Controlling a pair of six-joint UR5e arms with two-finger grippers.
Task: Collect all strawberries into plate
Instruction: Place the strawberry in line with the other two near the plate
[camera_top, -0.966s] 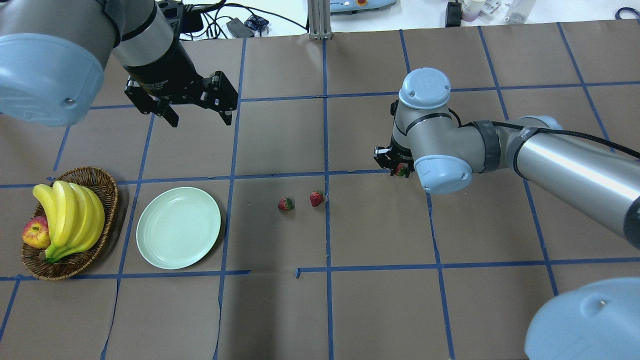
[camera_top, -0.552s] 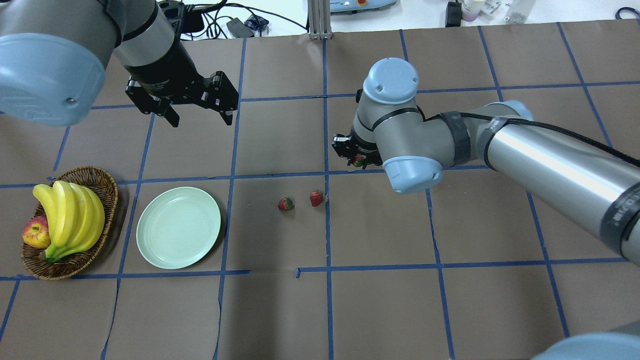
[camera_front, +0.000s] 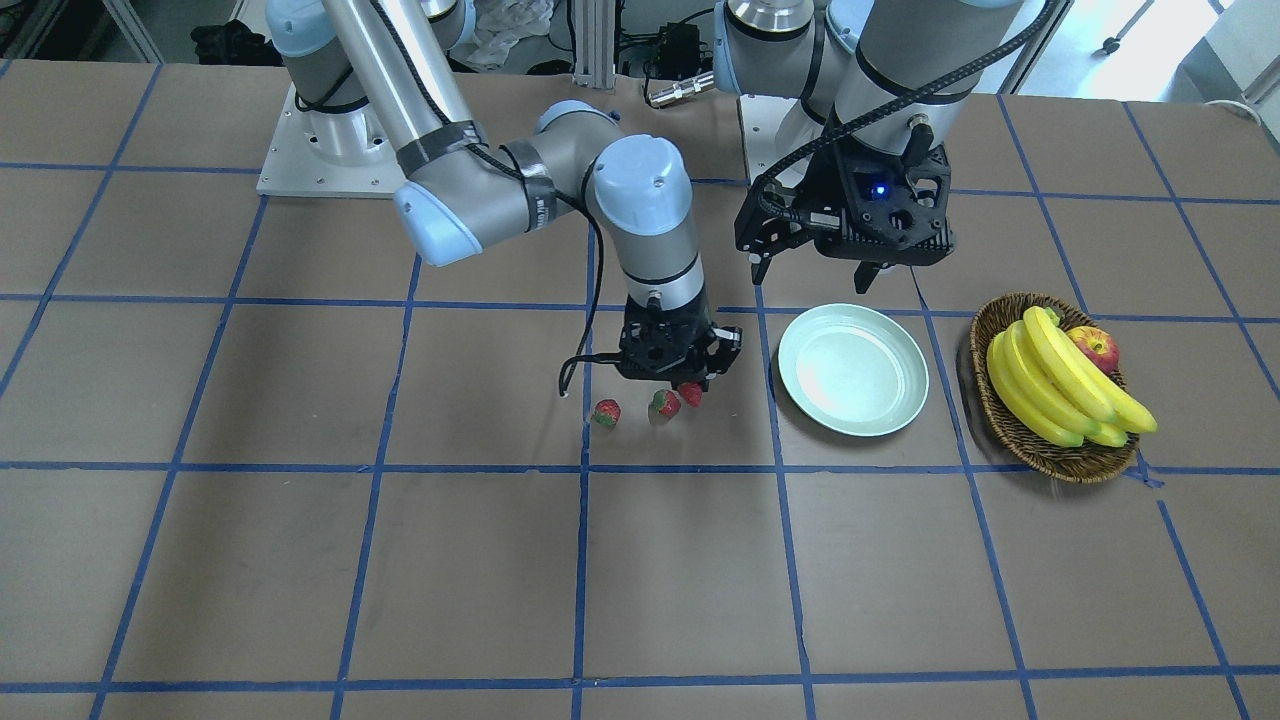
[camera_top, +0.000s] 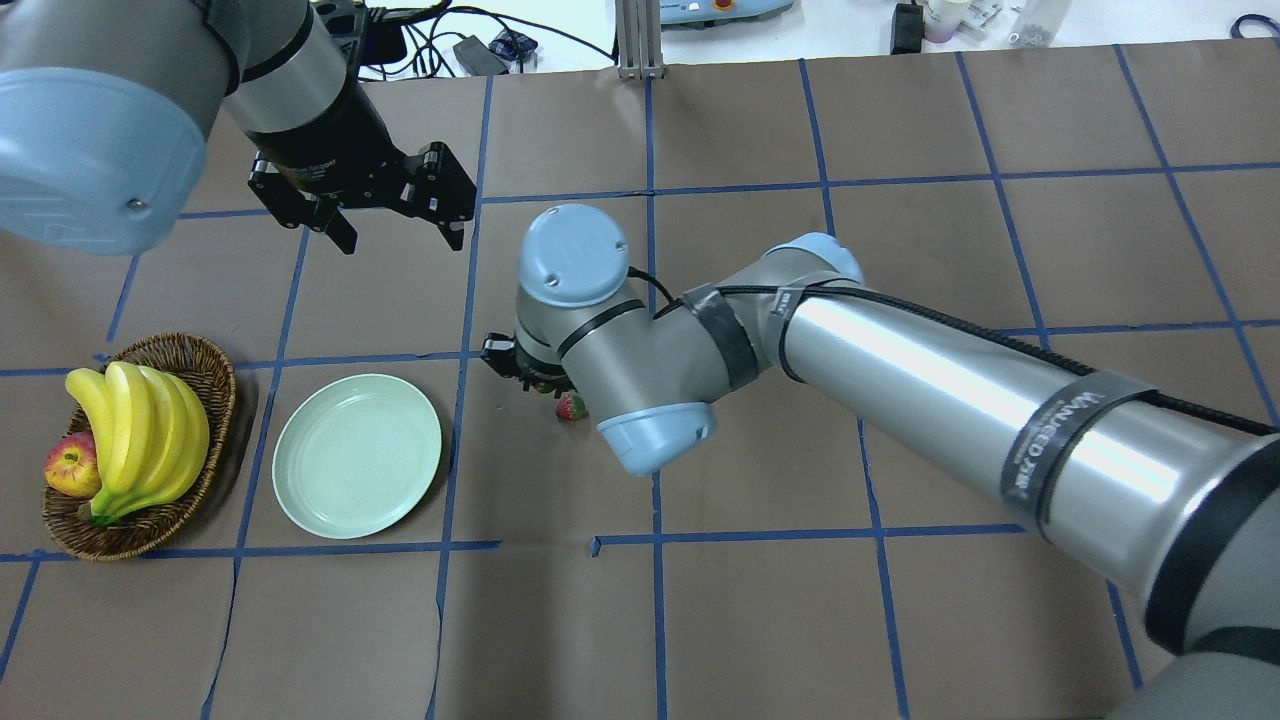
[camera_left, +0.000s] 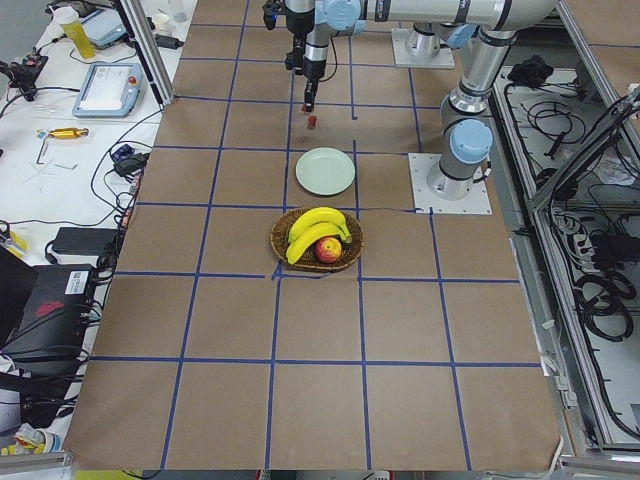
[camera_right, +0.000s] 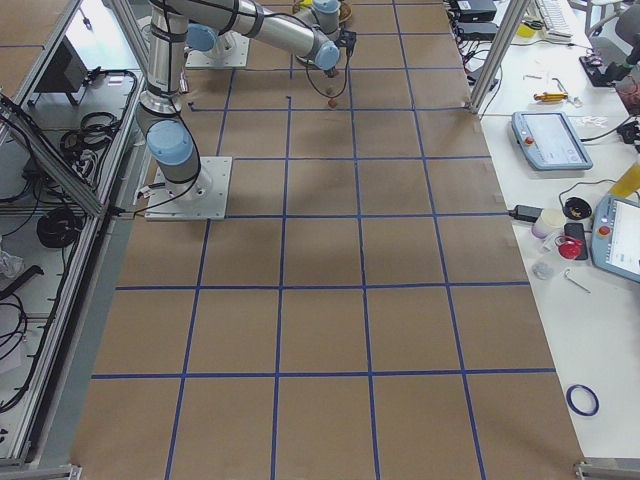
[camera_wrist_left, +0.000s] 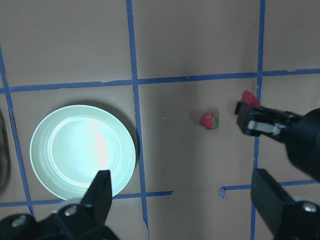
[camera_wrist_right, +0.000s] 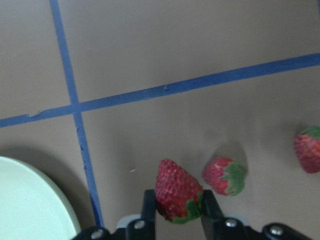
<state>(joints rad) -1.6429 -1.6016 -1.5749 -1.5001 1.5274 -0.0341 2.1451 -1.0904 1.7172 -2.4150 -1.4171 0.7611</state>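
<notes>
My right gripper is shut on a strawberry and holds it just above the table; it also shows in the overhead view. Two more strawberries lie on the brown paper beside it; in the overhead view only one shows and my right arm hides the other. The pale green plate is bare, a short way to the left of the held berry. My left gripper hangs open and empty above the table beyond the plate.
A wicker basket with bananas and an apple stands left of the plate. My right arm's long link stretches across the middle of the table. Cables and gear lie past the far edge.
My right arm has swung left with the strawberry, from the table's right half to over the two loose berries near the plate. My left arm has not moved.
</notes>
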